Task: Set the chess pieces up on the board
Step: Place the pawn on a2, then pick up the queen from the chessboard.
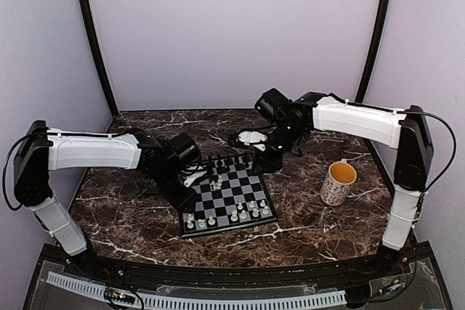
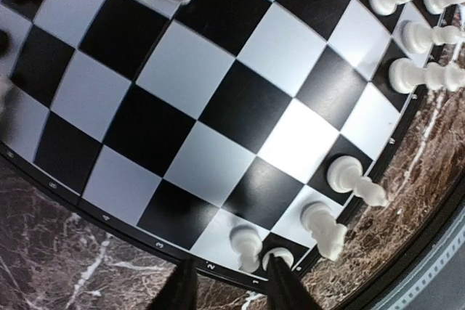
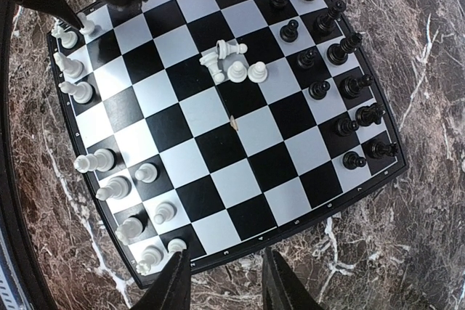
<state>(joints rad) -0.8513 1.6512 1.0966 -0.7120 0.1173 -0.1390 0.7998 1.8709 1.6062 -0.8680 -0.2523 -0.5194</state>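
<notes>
left claw (image 2: 231,287) fills the bottom of its own wrist cam, fingers spread with nothing pinched. a white pawn (image 2: 277,257) stands just off one fingertip, at the near-left corner of the board (image 2: 182,157). the board lies mid-surface (image 1: 312,226), between the two arms. white pieces (image 1: 225,217) line the near rows with gaps, and black pieces (image 3: 341,85) stand along the far side. a little heap of white ones (image 3: 231,63), some tipped over, sits mid-board. right claw (image 3: 227,284) hangs over the board's right edge, also spread and empty. mug (image 1: 338,182) stands well off to the right.
</notes>
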